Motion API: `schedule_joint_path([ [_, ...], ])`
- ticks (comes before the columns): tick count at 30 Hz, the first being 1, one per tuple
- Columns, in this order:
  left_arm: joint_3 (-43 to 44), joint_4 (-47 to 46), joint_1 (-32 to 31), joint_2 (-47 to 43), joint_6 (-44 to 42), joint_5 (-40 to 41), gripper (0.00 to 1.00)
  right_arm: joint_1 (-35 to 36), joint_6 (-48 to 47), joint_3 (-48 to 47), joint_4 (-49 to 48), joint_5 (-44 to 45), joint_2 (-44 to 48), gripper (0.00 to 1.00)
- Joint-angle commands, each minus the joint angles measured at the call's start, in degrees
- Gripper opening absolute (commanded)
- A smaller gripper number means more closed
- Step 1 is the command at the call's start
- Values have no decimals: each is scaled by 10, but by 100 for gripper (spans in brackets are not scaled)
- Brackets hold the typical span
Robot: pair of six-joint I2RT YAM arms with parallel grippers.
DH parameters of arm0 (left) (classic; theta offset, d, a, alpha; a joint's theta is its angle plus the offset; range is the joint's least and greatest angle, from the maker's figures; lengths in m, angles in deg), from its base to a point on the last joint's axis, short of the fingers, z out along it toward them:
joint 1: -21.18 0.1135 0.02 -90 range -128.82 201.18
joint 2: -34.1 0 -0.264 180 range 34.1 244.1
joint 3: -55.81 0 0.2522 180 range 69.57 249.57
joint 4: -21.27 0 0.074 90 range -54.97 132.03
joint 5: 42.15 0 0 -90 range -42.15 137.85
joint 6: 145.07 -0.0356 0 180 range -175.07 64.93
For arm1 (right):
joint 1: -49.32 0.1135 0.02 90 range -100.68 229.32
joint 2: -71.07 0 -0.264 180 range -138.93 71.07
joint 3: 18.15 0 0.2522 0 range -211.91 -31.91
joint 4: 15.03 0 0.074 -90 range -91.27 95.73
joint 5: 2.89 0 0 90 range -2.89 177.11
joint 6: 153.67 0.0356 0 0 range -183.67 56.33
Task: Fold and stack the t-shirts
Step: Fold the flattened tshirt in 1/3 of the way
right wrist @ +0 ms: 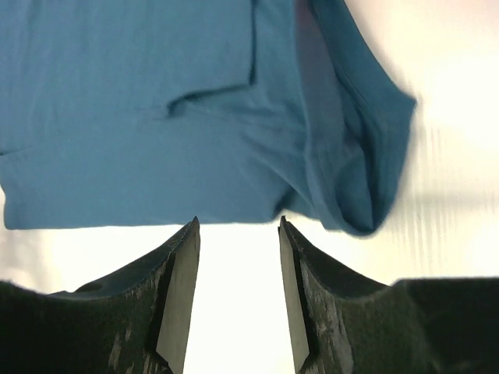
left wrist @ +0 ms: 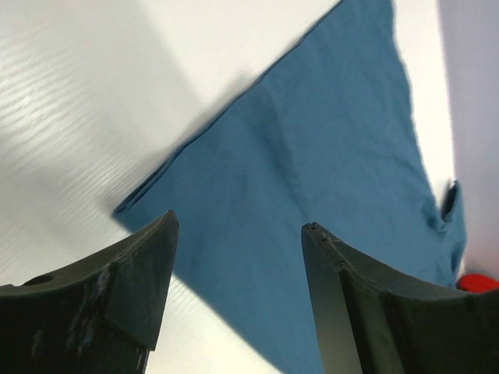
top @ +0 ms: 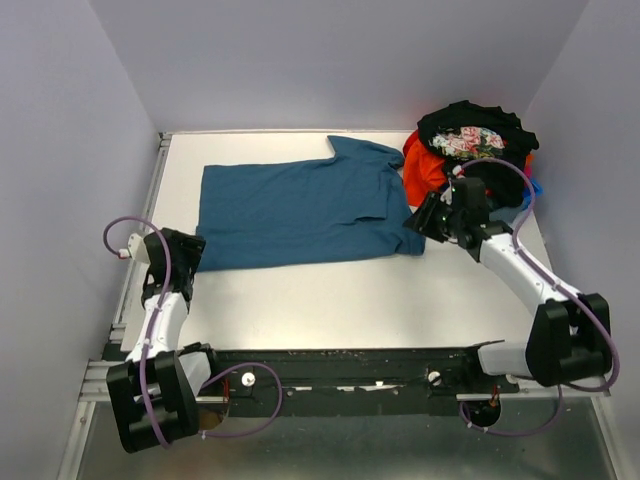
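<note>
We note teal t-shirt [top: 300,215] flat on table [top: 350,300], long axis left-right; left end effector [left wrist: 238,226] at its near hem corner, right end effector [right wrist: 238,222] at near sleeve, both parted, apparently empty.

Bright blue t-shirt [top: 537,187] barely visible
</note>
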State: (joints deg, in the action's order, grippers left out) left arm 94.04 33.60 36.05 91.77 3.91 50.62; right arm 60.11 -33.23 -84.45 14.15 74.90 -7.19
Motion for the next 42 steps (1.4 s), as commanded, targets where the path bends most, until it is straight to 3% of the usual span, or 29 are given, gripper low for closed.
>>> schedule_joint_path([
  [1, -31, 61, -2, -8, 13, -13, 76, -1, 50, 95, -78, 30, 74, 52],
  [8, -45, 68, -1, -4, 33, 16, 65, -1, 84, 173, -136, 31, 127, 50],
  [15, -46, 17, -2, 63, 67, 13, 62, 0, 126, 209, -168, 10, 123, 51],
  [20, -55, -38, -2, 109, 91, 16, 57, 11, 175, 243, -191, 21, 128, 65],
  [23, -67, -77, -2, 119, 104, 21, 36, 20, 192, 256, -202, 35, 127, 66],
  [27, -79, -116, -2, 126, 105, 15, 0, 31, 218, 273, -217, 50, 122, 65],
  [36, -79, -95, 0, 84, 95, 55, 0, 53, 306, 273, -232, 119, 52, 66],
  [42, -76, -84, 7, 68, 89, 69, 0, 52, 315, 236, -228, 194, -1, 60],
])
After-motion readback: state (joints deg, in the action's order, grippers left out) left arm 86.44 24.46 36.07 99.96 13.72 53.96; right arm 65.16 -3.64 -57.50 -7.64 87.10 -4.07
